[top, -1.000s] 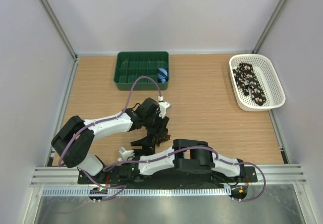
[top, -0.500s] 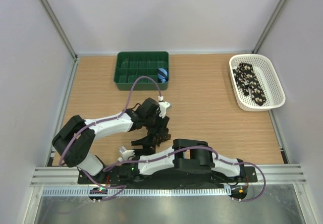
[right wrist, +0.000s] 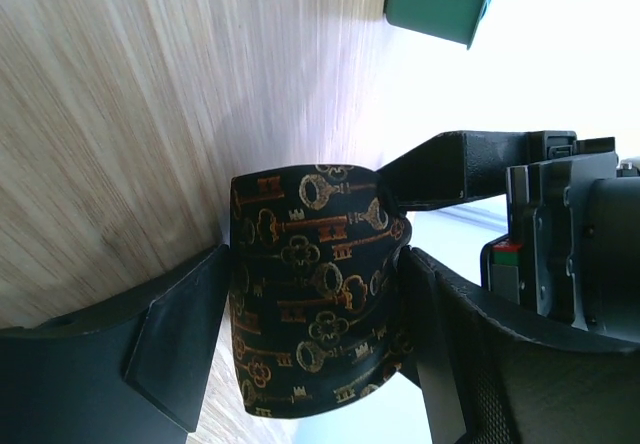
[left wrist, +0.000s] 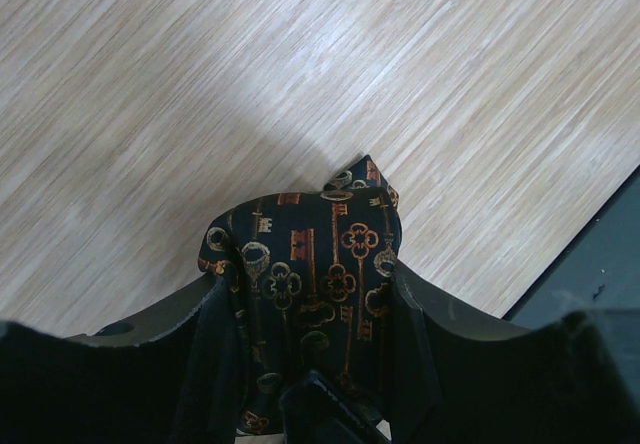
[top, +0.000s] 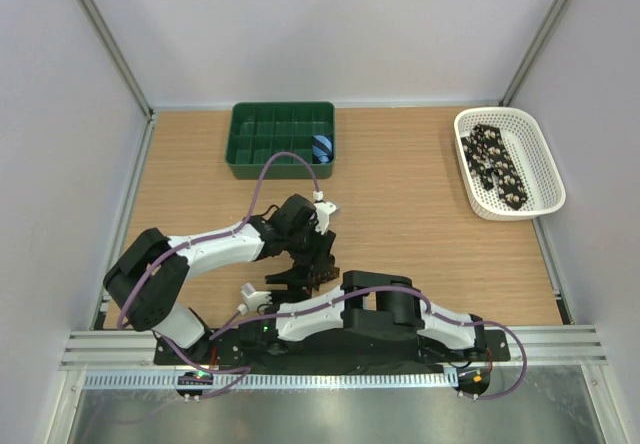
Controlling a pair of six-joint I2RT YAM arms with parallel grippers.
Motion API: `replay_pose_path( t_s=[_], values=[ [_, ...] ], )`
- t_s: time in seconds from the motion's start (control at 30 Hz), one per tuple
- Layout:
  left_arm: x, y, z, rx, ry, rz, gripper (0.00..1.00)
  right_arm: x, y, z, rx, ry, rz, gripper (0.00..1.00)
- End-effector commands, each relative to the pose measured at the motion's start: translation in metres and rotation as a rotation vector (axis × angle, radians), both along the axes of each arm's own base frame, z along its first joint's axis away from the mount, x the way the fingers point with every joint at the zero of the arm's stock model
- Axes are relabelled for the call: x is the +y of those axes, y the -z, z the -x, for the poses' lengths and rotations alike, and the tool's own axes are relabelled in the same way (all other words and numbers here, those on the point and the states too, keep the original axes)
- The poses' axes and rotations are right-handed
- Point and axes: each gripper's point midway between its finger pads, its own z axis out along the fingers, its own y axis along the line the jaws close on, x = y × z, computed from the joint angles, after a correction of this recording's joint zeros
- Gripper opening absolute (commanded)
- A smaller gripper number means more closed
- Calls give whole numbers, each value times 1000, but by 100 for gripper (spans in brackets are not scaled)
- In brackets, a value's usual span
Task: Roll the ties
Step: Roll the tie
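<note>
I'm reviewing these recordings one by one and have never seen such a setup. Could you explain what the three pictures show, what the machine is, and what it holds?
The machine is two robot arms bolted at the near edge of a wooden table, each ending in a two-finger gripper. The wide picture comes from a fixed camera above and behind them: the left arm on the left, the right arm on the right. The other two come from cameras on the wrists, looking past each gripper's own fingers.

On the table sit a green divided tray holding a small blue striped roll, and a white basket with dark spotted ties.

The left gripper is shut on a rolled dark tie with a key pattern. The same roll sits between the right gripper fingers; whether they press it is unclear.
</note>
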Motion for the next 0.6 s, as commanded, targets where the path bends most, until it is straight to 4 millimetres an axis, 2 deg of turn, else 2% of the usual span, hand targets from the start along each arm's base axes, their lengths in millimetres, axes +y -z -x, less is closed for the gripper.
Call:
replay_pose_path(
  t_s=[0.0, 0.17, 0.23, 0.27, 0.37, 0.47, 0.53, 0.57],
  values=[
    [-3, -15, 9, 32, 19, 20, 51, -30, 34, -8, 86, 44, 125, 76],
    [3, -17, 15, 81, 18, -30, 50, -32, 34, -14, 76, 56, 126, 76],
    [5, -21, 11, 75, 8, -54, 51, -33, 32, -15, 70, 57, 137, 76],
    [11, -18, 12, 81, 3, -90, 51, -34, 31, -16, 68, 60, 139, 76],
    [12, -19, 14, 86, 8, -93, 50, -36, 31, -17, 75, 65, 145, 73],
    [14, -14, 16, 99, 9, -100, 49, -38, 32, -19, 82, 75, 147, 58],
    [14, -11, 21, 118, 20, -98, 49, -40, 34, -20, 76, 74, 163, 62],
    [14, -10, 23, 125, 23, -98, 49, -39, 32, -20, 64, 72, 167, 68]
  ],
)
